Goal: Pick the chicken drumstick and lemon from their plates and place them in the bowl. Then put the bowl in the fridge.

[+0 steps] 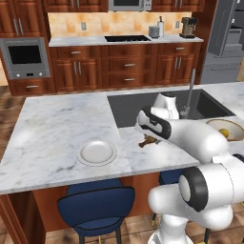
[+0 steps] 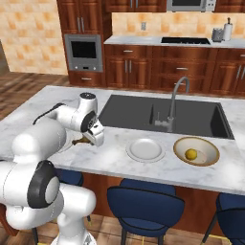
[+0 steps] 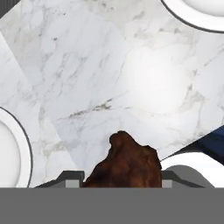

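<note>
drumstick held above the counter

the gripper [image 3: 120, 183] is clamped on the chicken drumstick [image 3: 124, 162], just above the marble counter [image 1: 52, 124] near its front edge. an empty plate [image 1: 97, 153] sits beside. the lemon [image 2: 191, 154] lies in the bowl [image 2: 209, 161].

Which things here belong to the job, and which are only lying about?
For the job:
- drumstick, in the end effector
- lemon, already in the bowl
- two plates
- fridge

Lying about:
- faucet and sink
- coffee machine
- stools
</note>
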You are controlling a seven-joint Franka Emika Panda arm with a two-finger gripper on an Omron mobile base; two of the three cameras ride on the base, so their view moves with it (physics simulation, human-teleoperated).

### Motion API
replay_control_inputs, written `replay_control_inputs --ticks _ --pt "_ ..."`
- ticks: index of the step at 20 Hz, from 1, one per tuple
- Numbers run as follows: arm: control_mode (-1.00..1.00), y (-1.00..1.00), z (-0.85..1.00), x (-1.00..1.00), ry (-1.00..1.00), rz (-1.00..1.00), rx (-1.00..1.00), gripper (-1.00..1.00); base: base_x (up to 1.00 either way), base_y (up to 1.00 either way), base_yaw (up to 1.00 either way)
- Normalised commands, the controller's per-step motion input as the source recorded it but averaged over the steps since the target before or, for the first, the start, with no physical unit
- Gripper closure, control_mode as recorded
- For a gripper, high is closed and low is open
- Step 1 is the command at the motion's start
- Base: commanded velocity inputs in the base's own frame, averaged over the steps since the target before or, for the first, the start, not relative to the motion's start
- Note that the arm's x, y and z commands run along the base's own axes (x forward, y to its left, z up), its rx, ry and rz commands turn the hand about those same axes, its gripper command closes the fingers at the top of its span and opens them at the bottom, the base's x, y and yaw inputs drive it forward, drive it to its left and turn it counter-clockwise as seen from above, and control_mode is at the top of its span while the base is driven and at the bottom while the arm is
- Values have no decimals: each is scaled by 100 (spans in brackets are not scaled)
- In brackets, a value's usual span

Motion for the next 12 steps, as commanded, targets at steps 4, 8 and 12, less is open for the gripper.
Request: replay_control_inputs --ticks 4,8,12 --pt "-100 -67 17 -3 -1 0 -5 100 0 0 0" --pt "-100 -68 9 0 0 0 -7 100 0 0 0" --pt "-100 -69 8 0 0 -5 -5 100 0 0 0"
